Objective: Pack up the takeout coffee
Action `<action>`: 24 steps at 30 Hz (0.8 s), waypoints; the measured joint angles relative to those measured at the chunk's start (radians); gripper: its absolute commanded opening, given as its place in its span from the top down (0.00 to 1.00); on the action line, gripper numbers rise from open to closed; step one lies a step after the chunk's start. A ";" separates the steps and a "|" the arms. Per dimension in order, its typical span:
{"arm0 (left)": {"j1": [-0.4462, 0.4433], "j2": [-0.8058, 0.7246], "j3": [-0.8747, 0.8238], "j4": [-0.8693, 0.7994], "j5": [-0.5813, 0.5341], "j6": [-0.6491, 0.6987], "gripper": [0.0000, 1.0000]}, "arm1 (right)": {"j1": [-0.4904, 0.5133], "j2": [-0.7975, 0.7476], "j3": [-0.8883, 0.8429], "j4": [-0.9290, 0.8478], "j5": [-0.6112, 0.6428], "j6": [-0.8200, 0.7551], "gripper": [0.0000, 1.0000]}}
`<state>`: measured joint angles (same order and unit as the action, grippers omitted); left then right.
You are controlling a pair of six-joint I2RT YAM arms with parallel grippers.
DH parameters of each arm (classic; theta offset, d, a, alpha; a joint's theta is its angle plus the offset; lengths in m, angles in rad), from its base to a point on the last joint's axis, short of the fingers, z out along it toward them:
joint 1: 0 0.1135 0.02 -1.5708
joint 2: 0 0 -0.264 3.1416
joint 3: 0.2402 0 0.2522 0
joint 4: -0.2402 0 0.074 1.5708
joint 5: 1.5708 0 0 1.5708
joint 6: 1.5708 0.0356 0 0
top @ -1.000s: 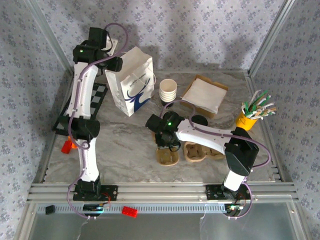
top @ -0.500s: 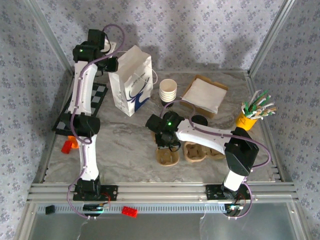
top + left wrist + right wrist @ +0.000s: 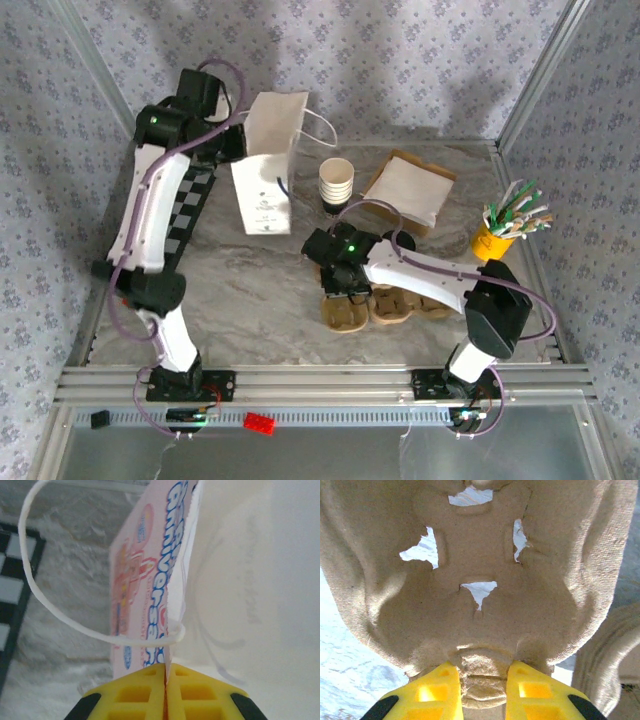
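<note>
A white paper bag [image 3: 268, 172] stands upright at the back left of the table. My left gripper [image 3: 240, 148] is shut on its top rim. In the left wrist view the yellow fingertips [image 3: 135, 695] pinch the paper edge, with the bag's printed pink side [image 3: 142, 580] to the left and its white inside [image 3: 240, 580] to the right. A brown pulp cup carrier [image 3: 342, 314] lies mid-table. My right gripper [image 3: 347, 290] holds its tab, and the carrier [image 3: 485, 570] hangs in front of the fingers [image 3: 432, 692]. A stack of paper cups [image 3: 337, 181] stands beside the bag.
More pulp carriers [image 3: 392, 306] lie right of the held one. A brown box of napkins [image 3: 410, 188] sits behind them, with a black lid [image 3: 402, 242] near it. A yellow cup of stirrers [image 3: 497, 238] stands far right. A checkered mat [image 3: 190, 200] lies under the left arm.
My left gripper has shut on the bag's rim, and the bag has turned so its narrow side faces the camera. The right gripper and its carrier have shifted slightly right.
</note>
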<state>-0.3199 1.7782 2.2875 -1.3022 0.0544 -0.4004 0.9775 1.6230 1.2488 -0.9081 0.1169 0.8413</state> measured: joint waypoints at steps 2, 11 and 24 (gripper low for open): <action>-0.014 -0.106 -0.151 0.068 -0.004 -0.083 0.91 | -0.006 -0.016 -0.024 0.002 0.000 0.000 0.79; -0.146 -0.452 -0.637 0.239 -0.114 -0.417 0.91 | -0.014 -0.078 -0.129 0.063 -0.001 0.005 0.79; -0.386 -0.626 -0.786 0.136 -0.382 -0.689 0.90 | -0.003 -0.071 -0.134 0.137 0.011 0.007 0.79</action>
<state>-0.7063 1.1522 1.5013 -1.1660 -0.3279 -1.0893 0.9745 1.5517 1.1152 -0.7708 0.1280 0.8486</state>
